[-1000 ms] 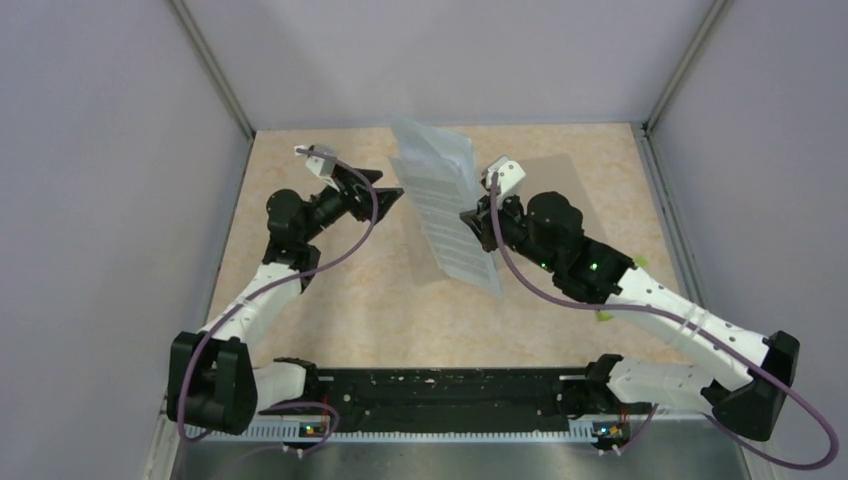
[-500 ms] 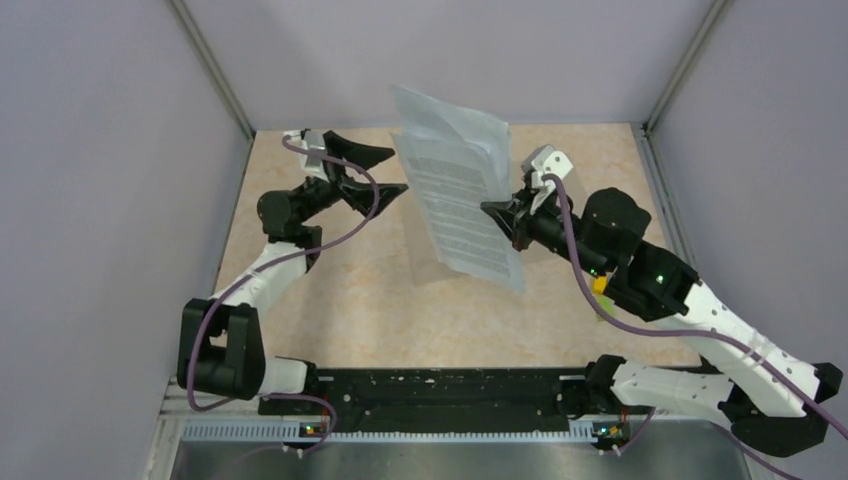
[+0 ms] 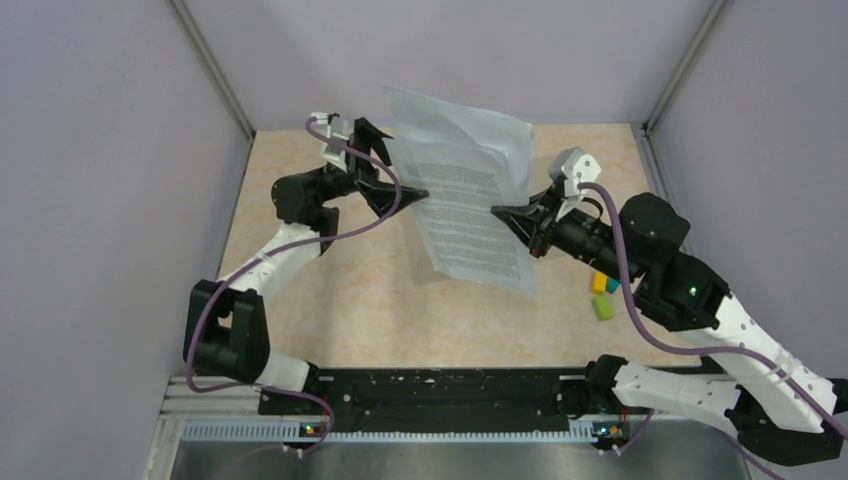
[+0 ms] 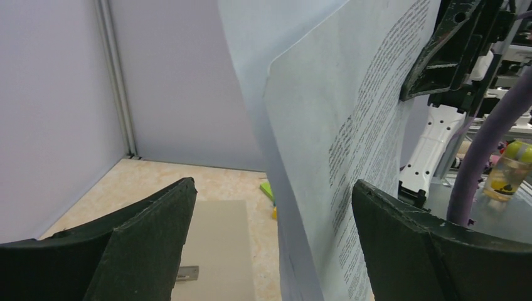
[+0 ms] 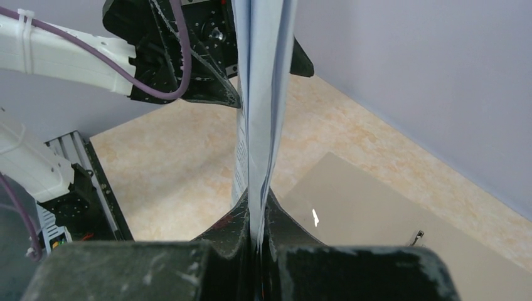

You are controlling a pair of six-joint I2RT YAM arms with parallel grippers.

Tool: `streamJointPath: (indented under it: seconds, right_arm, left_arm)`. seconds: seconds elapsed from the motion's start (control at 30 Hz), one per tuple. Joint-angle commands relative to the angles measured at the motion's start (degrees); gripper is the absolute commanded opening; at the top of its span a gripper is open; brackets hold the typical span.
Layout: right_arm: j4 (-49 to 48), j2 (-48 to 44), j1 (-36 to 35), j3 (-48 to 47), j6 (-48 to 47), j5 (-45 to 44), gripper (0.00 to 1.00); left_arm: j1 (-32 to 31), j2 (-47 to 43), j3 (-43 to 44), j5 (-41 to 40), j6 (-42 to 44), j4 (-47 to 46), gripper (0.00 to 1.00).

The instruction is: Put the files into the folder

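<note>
Up above the flat brown kraft-cardboard folder (image 5: 376,213), the stack of thin white printed paper sheets (image 3: 465,205) is held in the air on edge, long axis roughly upright. The right gripper (image 3: 503,212) is pinched tight on one side edge. The left gripper (image 4: 273,188) faces the opposite edge, jaws wide apart and straddling it. I can't tell whether it touches.

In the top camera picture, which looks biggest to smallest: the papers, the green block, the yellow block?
1. papers, by far.
2. green block and yellow block: look alike, yellow partly hidden, so tied.
</note>
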State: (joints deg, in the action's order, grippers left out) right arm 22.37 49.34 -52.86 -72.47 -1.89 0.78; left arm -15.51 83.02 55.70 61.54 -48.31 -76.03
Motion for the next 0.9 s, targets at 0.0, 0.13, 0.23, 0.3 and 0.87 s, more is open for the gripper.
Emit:
streamJointPath:
  seconds: [0.0, 0.13, 0.23, 0.3, 0.87]
  right_arm:
    - [-1.6, -1.3, -0.6, -1.8, 0.2, -2.0, 0.0]
    - [-2.2, -2.1, -0.6, -0.2, 0.7, -8.4, 0.0]
    - [-3.4, -2.5, -0.6, 1.4, 1.2, -11.4, 0.0]
    - [-4.2, -2.4, -0.6, 2.3, 1.4, -12.1, 0.0]
    - [-6.3, -1.9, -0.6, 1.4, 1.2, -2.4, 0.0]
  left_arm:
    - [-2.3, 0.0, 3.9, 2.4, 0.9, 2.4, 0.99]
    - [-2.9, -2.0, 2.3, 1.2, 2.1, 5.6, 0.92]
    - [-2.9, -3.7, 1.2, 0.6, 4.1, 10.5, 0.75]
    - [-3.1, -4.7, 0.4, 0.0, 5.4, 13.0, 0.57]
    - [-4.6, -8.0, -0.3, -6.1, 18.5, 25.9, 0.86]
